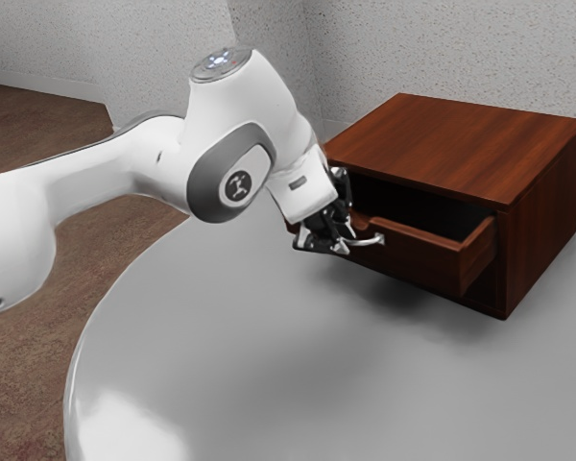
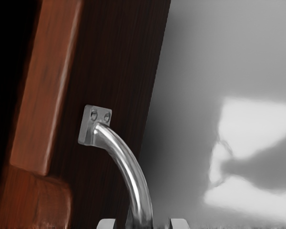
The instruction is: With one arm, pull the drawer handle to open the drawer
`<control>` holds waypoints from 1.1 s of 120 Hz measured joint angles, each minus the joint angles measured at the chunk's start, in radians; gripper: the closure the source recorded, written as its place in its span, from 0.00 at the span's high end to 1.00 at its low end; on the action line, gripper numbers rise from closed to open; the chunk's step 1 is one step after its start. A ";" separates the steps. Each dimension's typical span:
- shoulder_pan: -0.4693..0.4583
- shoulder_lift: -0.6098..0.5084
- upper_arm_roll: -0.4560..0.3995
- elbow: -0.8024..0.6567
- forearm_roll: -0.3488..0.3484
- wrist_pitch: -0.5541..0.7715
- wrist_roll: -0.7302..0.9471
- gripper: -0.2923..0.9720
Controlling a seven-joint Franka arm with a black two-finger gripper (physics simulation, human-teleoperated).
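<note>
The tool (image 1: 336, 242) sat at the front of the partly pulled-out drawer (image 1: 424, 255) of the wooden cabinet (image 1: 461, 144) on the counter (image 1: 269, 384), its fingers (image 2: 107, 223) straddling the curved metal handle (image 2: 128, 167), apparently slightly parted rather than clamping it.

Dark-wood drawer (image 1: 424, 257) partly open — curved silver handle (image 2: 129, 168) w/ screwed plate on front

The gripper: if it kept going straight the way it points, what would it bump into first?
Most likely the drawer front, just behind the handle that the gripper sits at, though depth is unclear.
</note>
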 joint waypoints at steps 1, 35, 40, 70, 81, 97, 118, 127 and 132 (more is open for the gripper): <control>0.001 -0.001 -0.001 -0.001 0.000 0.000 0.000 0.28; 0.008 -0.034 -0.018 -0.039 -0.004 0.000 -0.001 0.28; 0.013 -0.043 -0.024 -0.048 -0.004 0.000 -0.001 0.28; 0.026 -0.091 -0.031 -0.104 -0.004 0.004 -0.003 0.28; 0.028 -0.109 -0.031 -0.132 -0.004 0.011 -0.004 0.29; 0.056 -0.158 -0.057 -0.182 -0.004 0.020 -0.006 0.28; 0.098 -0.247 -0.110 -0.268 -0.004 0.025 -0.014 0.28; 0.115 -0.300 -0.151 -0.286 -0.005 0.020 -0.019 0.28; 0.134 -0.343 -0.187 -0.288 -0.005 0.012 -0.022 0.28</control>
